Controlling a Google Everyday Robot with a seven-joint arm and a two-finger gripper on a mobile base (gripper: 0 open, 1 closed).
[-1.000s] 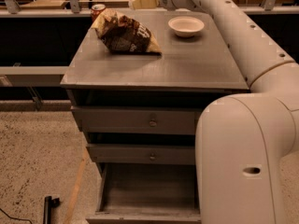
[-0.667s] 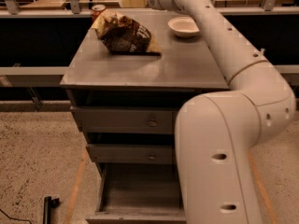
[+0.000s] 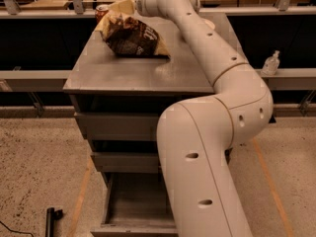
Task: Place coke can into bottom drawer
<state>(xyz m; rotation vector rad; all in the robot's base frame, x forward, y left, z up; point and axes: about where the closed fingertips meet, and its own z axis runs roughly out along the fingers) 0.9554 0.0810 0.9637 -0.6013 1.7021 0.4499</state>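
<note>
coke can [image 3: 102, 11] atop cabinet [image 3: 148, 75] beside tool [image 3: 121, 6]; bottom drawer [image 3: 139, 210] open.

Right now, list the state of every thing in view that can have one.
bottom drawer: pulled open.
middle drawer: shut.
top drawer: shut.
chip bag: lying crumpled on the cabinet top.
coke can: upright on the cabinet top, behind the chip bag.
gripper: at the back of the cabinet top, beside the coke can.
bottle: upright on the ledge.
</note>
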